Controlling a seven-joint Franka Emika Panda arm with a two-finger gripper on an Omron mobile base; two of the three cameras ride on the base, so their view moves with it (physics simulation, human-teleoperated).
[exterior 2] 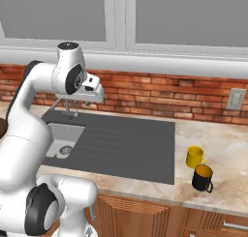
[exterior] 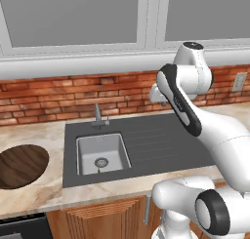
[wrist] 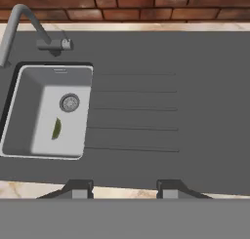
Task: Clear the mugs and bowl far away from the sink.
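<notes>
So the counter (exterior: 39, 130) is pale marble, running along under a red brick wall (exterior: 58, 96), and the dark ribbed sink surround (exterior: 161, 140) takes up the middle of it. The arm (exterior: 190, 116) rises over the right side of that surround in the left base view, with its hand up above the draining ribs. The bowl (exterior: 22, 166), brown wood, sits flat on the counter well left of the sink (exterior: 102, 152), clear of the surround. The basin is light grey with a round drain and there's a little green thing (wrist: 56, 128) lying in the bottom near the drain. The tap (wrist: 22, 26) curves over its back edge. On the other side, well right of the surround, there's a yellow mug (exterior 2: 195, 156) and a black mug (exterior 2: 202, 177) just in front of it, close together, both upright. The gripper (wrist: 126, 190) looks straight down at the ribs, fingers apart with nothing between them
</notes>
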